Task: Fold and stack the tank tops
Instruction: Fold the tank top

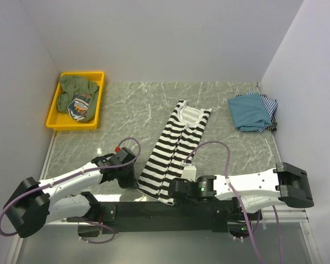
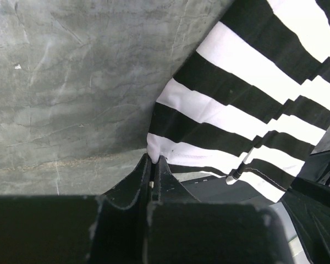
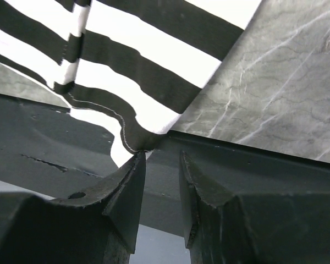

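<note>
Mid-desk, one bold black-and-white striped cloth tank top [image 1: 176, 148] lies flat on the grey marbled desk [image 1: 126, 110], hem at the near edge. Left jaws closed, pinching one hem corner; right jaws apart, other hem corner touching one fingertip [image 3: 133, 165], not gripped. Far right: one plain teal-blue tank top [image 1: 248, 113] on one thin blue-and-white striped tank top [image 1: 271, 105]. Far left: one yellow plastic tray [image 1: 54, 113] of crumpled olive-green cloth [image 1: 77, 87], count unclear, print too small to read
</note>
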Controlling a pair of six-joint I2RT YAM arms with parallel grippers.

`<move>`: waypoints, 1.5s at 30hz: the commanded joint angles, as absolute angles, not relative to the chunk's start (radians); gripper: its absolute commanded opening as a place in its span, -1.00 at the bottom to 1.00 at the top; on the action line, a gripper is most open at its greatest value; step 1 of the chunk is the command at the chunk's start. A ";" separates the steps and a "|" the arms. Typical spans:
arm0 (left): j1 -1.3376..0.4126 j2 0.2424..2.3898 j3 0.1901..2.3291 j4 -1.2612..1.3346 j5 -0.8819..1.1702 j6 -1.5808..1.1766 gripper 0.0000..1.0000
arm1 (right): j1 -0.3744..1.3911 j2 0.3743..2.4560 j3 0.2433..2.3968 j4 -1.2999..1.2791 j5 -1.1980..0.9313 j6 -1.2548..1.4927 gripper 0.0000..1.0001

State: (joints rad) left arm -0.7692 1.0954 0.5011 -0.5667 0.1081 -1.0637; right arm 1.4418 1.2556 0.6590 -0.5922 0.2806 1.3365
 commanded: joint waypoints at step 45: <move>-0.772 1.071 0.512 -0.589 0.086 -1.074 -0.99 | 1.447 1.445 0.761 -0.525 0.268 1.229 -1.00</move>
State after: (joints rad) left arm -0.7692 1.0889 0.5011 -0.5831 0.0990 -1.0679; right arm 1.4487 1.4357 0.7395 -0.5480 0.2718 1.2354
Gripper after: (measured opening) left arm 0.024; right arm 0.007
